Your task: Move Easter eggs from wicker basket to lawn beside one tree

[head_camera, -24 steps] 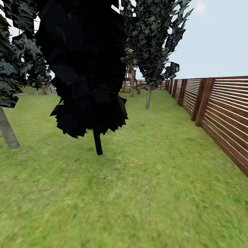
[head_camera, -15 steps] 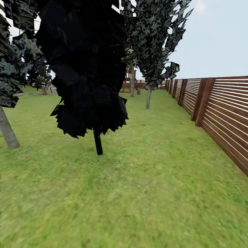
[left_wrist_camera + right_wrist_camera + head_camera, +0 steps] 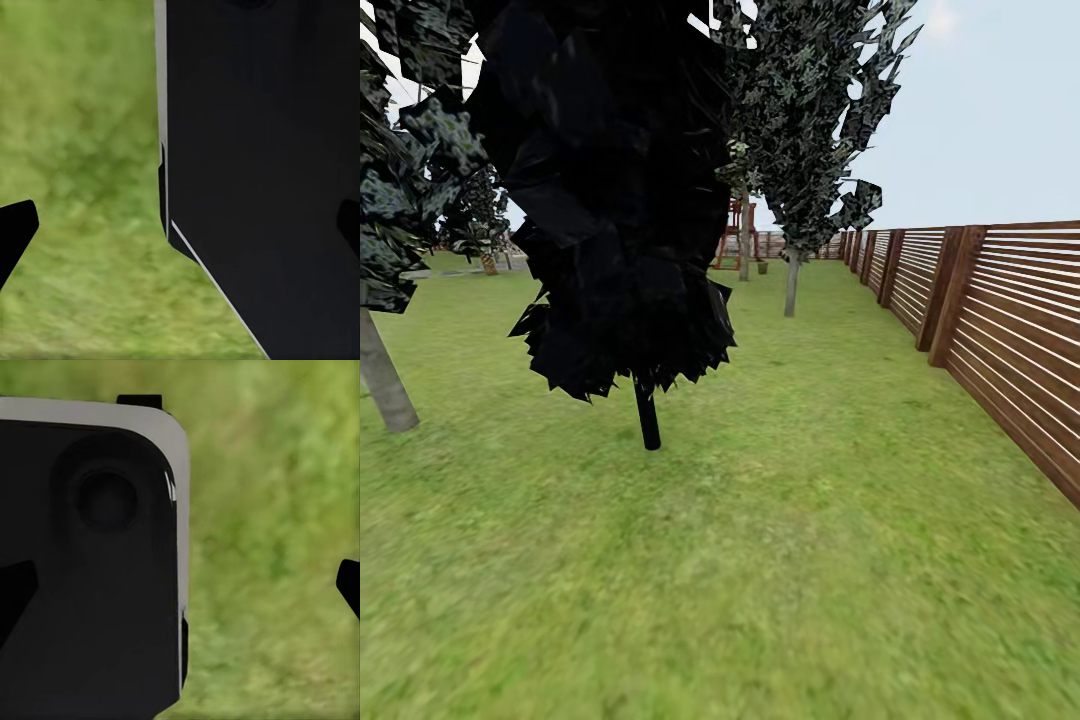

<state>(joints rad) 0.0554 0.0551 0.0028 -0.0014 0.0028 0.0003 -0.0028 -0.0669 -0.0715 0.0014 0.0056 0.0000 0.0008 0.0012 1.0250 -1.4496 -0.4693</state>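
The Easter eggs and the wicker basket are out of view. The lawn (image 3: pixel 760 560) spreads ahead of me in the head view. A tree with a thick grey trunk (image 3: pixel 382 382) stands at the left edge, and a slimmer grey-trunked tree (image 3: pixel 791 285) stands farther off, right of centre. My left gripper (image 3: pixel 180 232) is open above grass, with a black panel of the robot's body between its fingertips in the picture. My right gripper (image 3: pixel 180 589) is also open and holds nothing, again with a dark body panel in front of the grass.
A black-leaved tree with a thin dark trunk (image 3: pixel 647 412) stands just ahead, left of centre. A brown slatted fence (image 3: pixel 1000 330) runs along the right side. A wooden play tower (image 3: pixel 732 235) shows far back. Open grass lies between the black tree and the fence.
The whole head picture has stayed almost the same. Nothing in the garden has moved.
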